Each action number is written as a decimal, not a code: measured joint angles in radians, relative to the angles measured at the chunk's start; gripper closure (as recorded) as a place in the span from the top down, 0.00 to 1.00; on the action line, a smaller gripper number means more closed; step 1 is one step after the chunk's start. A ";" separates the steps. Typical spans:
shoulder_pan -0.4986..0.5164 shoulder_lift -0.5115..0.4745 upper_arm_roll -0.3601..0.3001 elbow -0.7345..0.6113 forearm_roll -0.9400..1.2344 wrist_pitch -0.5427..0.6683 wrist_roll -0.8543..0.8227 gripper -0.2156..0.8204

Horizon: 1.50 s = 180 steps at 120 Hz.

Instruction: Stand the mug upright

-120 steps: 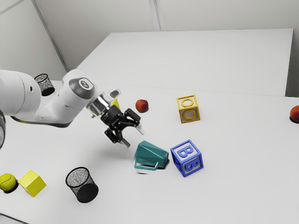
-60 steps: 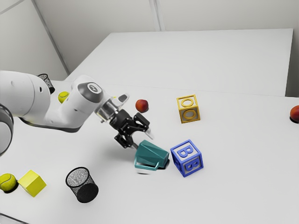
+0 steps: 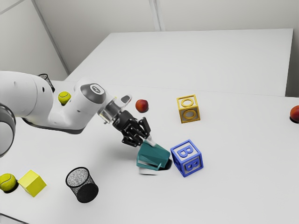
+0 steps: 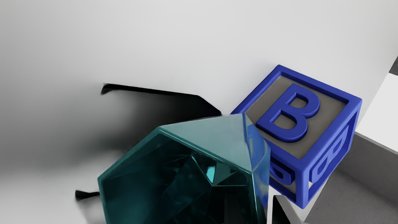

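Observation:
The teal faceted mug is tipped on its side beside the blue letter block, its handle low on the side facing the exterior camera. My gripper is at the mug's rim, the fingers drawn close together. In the wrist view the mug has its open mouth toward my hand, and my gripper straddles its wall, one finger dark inside the mouth and the other outside, near the blue block. The gripper looks shut on that wall; the contact itself is partly hidden.
The blue block stands close beside the mug, also large in the wrist view. A yellow letter block and a red fruit are farther back. A black mesh cup, yellow cube and tennis ball are nearer the exterior camera.
My hand has moved down toward the exterior view's right to the mug, and the fingers have drawn together. The mug has shifted slightly toward the blue block and turned, its handle swinging lower.

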 joint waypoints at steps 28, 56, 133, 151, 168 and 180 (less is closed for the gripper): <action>-0.001 -0.004 -0.003 0.010 0.007 -0.002 0.000 0.08; -0.001 -0.037 -0.004 0.033 0.032 -0.022 -0.003 0.05; 0.048 -0.179 -0.051 0.042 1.013 0.123 -0.175 0.03; 0.010 -0.142 -0.058 0.068 1.098 0.136 -0.222 0.03; -0.086 -0.113 -0.074 0.090 1.117 0.138 -0.256 0.03; -0.088 -0.108 -0.076 0.101 1.119 0.138 -0.276 0.03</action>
